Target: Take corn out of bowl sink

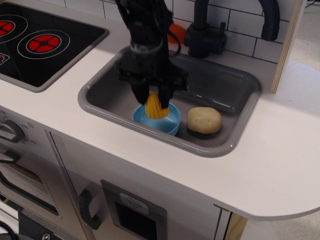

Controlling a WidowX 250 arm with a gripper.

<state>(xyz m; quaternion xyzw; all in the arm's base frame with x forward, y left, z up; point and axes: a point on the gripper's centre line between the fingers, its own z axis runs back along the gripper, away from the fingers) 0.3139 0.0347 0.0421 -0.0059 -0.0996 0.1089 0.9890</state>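
Observation:
My gripper [152, 98] is shut on the yellow-orange corn [154, 107] and holds it just above the light blue bowl [165, 122]. The corn hangs wide end down over the bowl's middle, lifted clear of its floor. The bowl sits on the floor of the dark grey sink [220, 90], near its front wall. The black arm comes down from the top of the view and hides part of the sink's back left.
A beige potato [204, 120] lies in the sink right of the bowl. A black faucet [202, 35] stands behind the sink, with an orange object [176, 31] beside it. The black stovetop with red rings [40, 42] is at the left. White counter surrounds the sink.

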